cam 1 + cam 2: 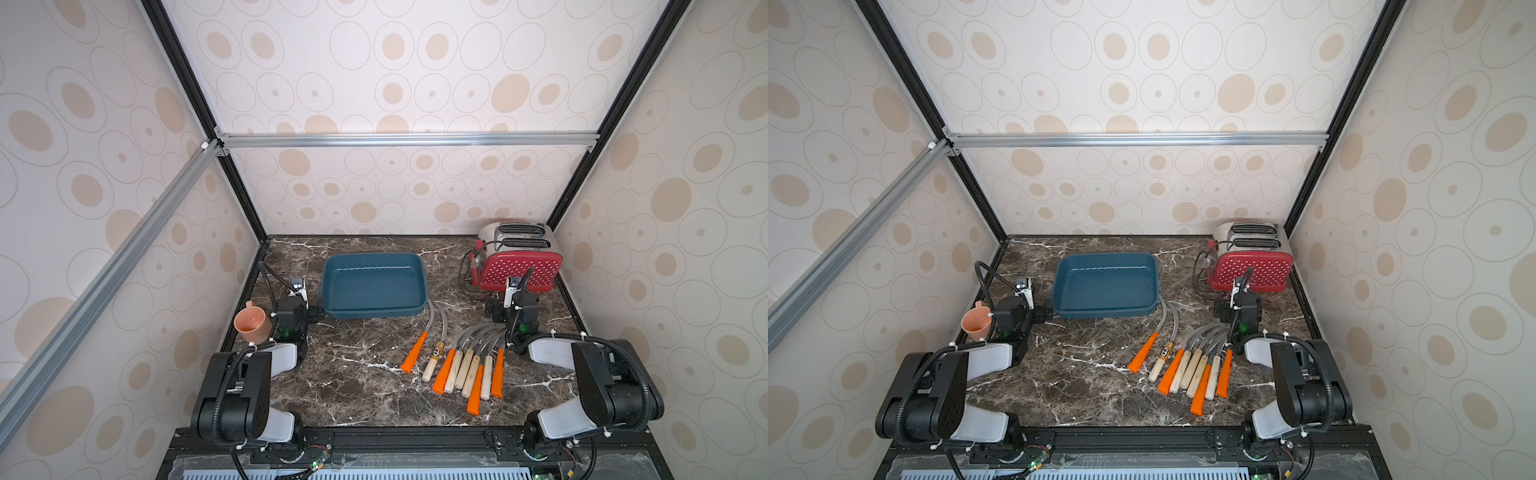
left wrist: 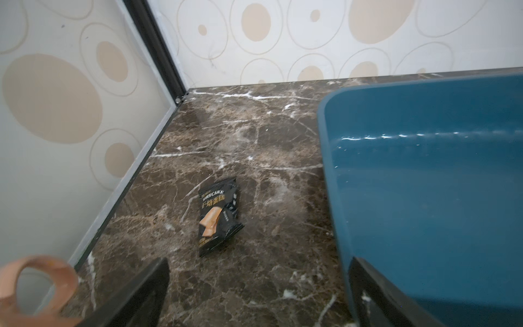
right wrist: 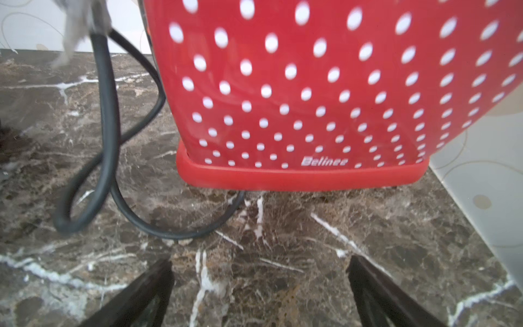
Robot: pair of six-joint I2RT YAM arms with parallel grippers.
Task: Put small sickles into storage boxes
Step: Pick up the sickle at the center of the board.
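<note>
While its two black fingers [image 3: 141, 300] stand wide apart with nothing between them, the right end effector [image 3: 260, 297] hangs low over the dark brown marble counter [image 3: 283, 240]. It faces the red toaster with white dots [image 3: 311, 85], whose black cord [image 3: 107, 127] loops on the stone beside it.

Behind that end effector, on the robot's side, lie the small sickles with curved grey blades and orange or pale wooden handles [image 1: 464, 370]. In both top views most lie bunched, blades fanning toward and partly under the right wrist, handles pointing back at the robot. Two more, one orange-handled [image 1: 413, 357] and one wooden-handled [image 1: 432, 361], lie just left of the bunch. Their blade tips reach the near right corner of the shallow dark teal-blue plastic tray with rounded corners [image 1: 374, 286]. All the sickles are on the counter, outside the tray.

The right arm is folded, its elbow raised near the counter's near edge and its forearm sloping forward and down to the wrist.

The left end effector [image 2: 254, 300] has its fingers spread as well. One finger sits at the tray's near left corner; whether it touches, I cannot tell. The sickles lie well apart from it, to its right. A black snack packet [image 2: 218, 215] lies on the counter ahead of it, and a peach plastic cup [image 1: 251, 326] stands just beside the left wrist. The left arm is folded like the right.
</note>
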